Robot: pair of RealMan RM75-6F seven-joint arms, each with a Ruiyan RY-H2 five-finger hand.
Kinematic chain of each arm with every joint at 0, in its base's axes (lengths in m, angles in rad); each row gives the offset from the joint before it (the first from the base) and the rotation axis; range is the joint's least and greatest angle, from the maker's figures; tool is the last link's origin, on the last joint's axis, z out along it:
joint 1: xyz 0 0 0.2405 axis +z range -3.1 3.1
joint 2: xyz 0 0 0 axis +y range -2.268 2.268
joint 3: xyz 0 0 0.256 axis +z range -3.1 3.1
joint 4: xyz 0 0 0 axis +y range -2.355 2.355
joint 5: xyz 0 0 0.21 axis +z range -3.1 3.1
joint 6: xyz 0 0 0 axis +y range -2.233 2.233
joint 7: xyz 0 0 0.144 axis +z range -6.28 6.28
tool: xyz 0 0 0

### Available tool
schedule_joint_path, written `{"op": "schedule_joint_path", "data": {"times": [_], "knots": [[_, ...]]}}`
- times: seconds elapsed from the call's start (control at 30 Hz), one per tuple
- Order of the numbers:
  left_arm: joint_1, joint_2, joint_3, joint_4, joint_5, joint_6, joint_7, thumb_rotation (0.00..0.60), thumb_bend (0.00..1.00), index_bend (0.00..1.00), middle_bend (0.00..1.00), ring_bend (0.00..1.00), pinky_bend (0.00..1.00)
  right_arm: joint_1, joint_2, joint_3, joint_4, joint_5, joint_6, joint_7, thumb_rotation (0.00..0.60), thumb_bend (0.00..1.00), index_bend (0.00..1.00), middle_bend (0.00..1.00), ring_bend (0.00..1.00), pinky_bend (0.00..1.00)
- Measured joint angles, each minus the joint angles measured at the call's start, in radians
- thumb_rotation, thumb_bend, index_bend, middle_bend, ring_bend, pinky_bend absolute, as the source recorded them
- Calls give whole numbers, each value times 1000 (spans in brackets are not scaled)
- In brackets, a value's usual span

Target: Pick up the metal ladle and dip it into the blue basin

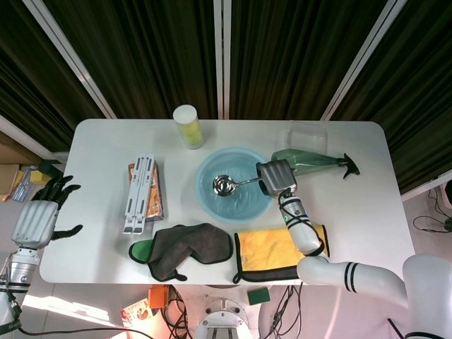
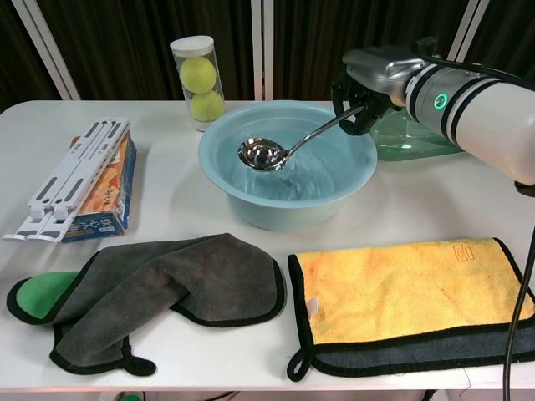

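Note:
The blue basin stands mid-table and holds water. My right hand grips the handle end of the metal ladle at the basin's right rim. The ladle's bowl hangs over the water inside the basin, lifted clear of the bottom. My left hand hovers off the table's left edge, fingers spread, holding nothing; only the head view shows it.
A tube of tennis balls stands behind the basin. A white folding stand on a box lies at left. A grey cloth and a yellow cloth lie in front. A green spray bottle lies behind my right hand.

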Motion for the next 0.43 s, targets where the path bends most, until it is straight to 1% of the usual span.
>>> {"op": "schedule_joint_path", "data": {"times": [0.27,0.43], "knots": [[-7,2,1,-9,-19,-24,14,600,71,220,116,60,241,26,74,7,-104,96,29,-82,600,635,805,672,680,781],[-10,2,2,-11,-23,-30,17,600,70,220,116,60,241,47,121,12,-162,146,50,-112,600,639,805,673,681,781]]}}
